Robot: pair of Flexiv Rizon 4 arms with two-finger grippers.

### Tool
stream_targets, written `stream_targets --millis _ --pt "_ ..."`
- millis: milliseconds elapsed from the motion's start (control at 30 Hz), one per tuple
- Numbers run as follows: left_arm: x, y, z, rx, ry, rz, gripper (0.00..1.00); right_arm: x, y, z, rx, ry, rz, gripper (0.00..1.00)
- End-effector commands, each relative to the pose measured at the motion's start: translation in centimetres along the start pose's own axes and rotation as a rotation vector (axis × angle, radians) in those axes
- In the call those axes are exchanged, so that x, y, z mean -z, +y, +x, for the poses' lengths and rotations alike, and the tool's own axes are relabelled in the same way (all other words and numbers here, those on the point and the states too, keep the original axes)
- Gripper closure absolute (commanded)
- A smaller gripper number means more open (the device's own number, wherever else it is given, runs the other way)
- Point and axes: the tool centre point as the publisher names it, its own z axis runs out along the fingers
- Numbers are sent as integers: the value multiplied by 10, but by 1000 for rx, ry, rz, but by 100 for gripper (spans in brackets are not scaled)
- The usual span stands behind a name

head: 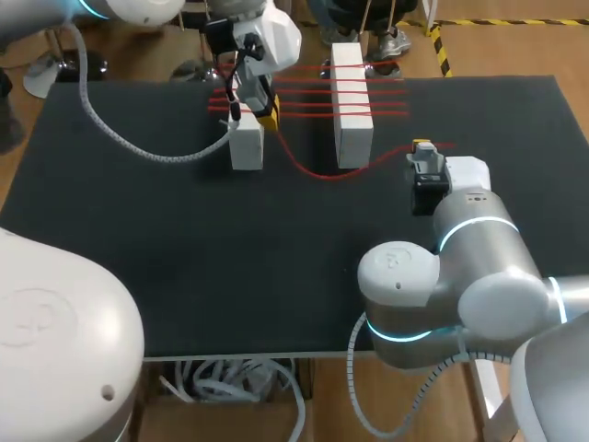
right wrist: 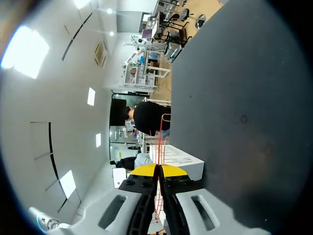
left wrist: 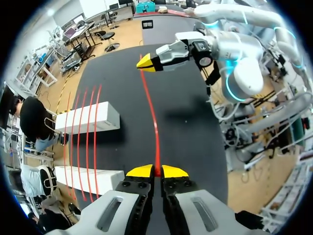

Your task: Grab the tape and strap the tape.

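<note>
Thin red tape (head: pixel 317 172) lies in several separate strands across two white blocks, the left block (head: pixel 247 143) and the right block (head: pixel 351 101). A loose length sags from the left block across the mat to the right. My left gripper (head: pixel 266 114) stands at the left block, shut on the tape (left wrist: pixel 152 112). Its own view shows the jaws (left wrist: pixel 156 171) pinching the strand, which runs ahead to my right gripper (left wrist: pixel 146 62). My right gripper (head: pixel 422 146) is to the right of the right block, shut on the tape's other end (right wrist: pixel 157 200).
The black mat (head: pixel 184 258) covers the table, open in front of the blocks and to the far right. In the left wrist view both blocks (left wrist: pixel 88 117) (left wrist: pixel 83 178) lie beside the gripper with the red strands across them. A white block (right wrist: pixel 186 164) shows just beyond the right fingers.
</note>
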Motion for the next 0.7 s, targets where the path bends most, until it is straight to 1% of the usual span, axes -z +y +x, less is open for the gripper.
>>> stream_targets --millis 33,467,500,533,600,667,700 --pt "0 -2 -1 1 3 -7 100 0 0 2 2 -5 0 100" --pt "0 -2 -1 1 3 -7 100 0 0 2 2 -5 0 100" --pt "0 -2 -1 1 3 -7 100 0 -2 4 49 2 -13 100" --pt "0 -2 -1 1 3 -7 100 2 -5 8 146 36 -33 100" --pt "0 -2 -1 1 3 -7 100 3 -8 13 257 40 -76 100" --pt "0 -2 -1 1 3 -7 100 6 -10 17 417 100 -107 100" --pt "0 -2 -1 1 3 -7 100 7 -10 18 477 131 -127 100"
